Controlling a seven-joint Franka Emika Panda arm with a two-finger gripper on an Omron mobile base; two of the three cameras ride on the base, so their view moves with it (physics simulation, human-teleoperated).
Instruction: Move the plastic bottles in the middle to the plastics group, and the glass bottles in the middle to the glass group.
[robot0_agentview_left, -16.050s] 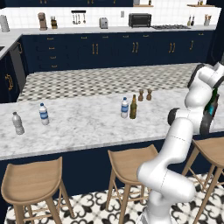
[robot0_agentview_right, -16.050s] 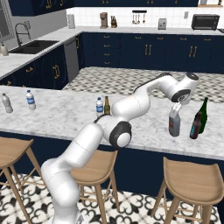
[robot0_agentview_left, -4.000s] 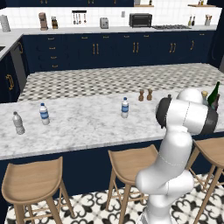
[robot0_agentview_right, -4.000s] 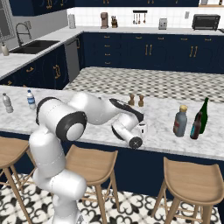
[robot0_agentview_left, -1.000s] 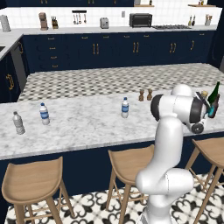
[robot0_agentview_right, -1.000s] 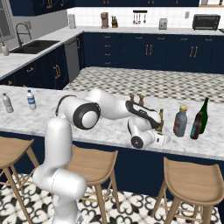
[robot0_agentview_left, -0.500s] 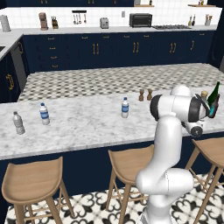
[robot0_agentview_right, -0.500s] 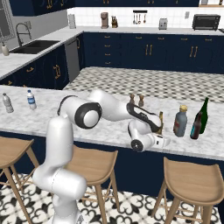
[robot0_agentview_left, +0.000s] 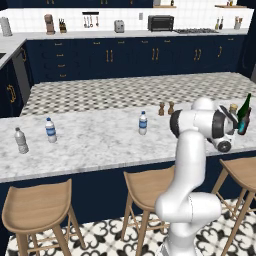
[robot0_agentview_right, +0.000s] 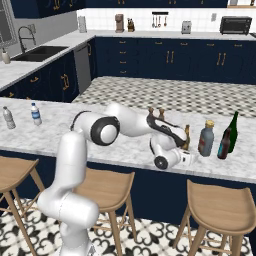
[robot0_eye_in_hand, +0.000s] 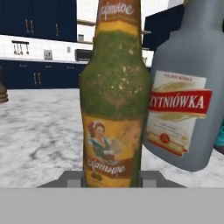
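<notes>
My gripper (robot0_eye_in_hand: 113, 178) is shut on the slim olive-brown glass bottle (robot0_eye_in_hand: 114, 105), one fingertip on each side of its base. The bottle stays upright. Close to its right stands the squat grey-blue glass bottle (robot0_eye_in_hand: 189, 100) with a red label. From the right base view, the gripper (robot0_agentview_right: 186, 146) holds the olive bottle (robot0_agentview_right: 187, 135) just left of the squat bottle (robot0_agentview_right: 206, 140). Beyond them is the glass group: a tall green wine bottle (robot0_agentview_right: 232, 129) and a dark brown bottle with a blue label (robot0_agentview_right: 224, 145). The blue-labelled plastic bottle (robot0_agentview_left: 143, 123) stands mid-counter. The plastics group (robot0_agentview_left: 50, 130) is far left.
Two small brown shakers (robot0_agentview_right: 155, 113) stand at the counter's far edge behind the arm. The marble counter (robot0_agentview_left: 95, 145) runs left to right with wooden stools (robot0_agentview_left: 35, 210) below its near edge. My own white arm lies low across the counter.
The olive-brown bottle has been carried far to the right, close to the squat grey-blue bottle. The other bottles have not moved.
</notes>
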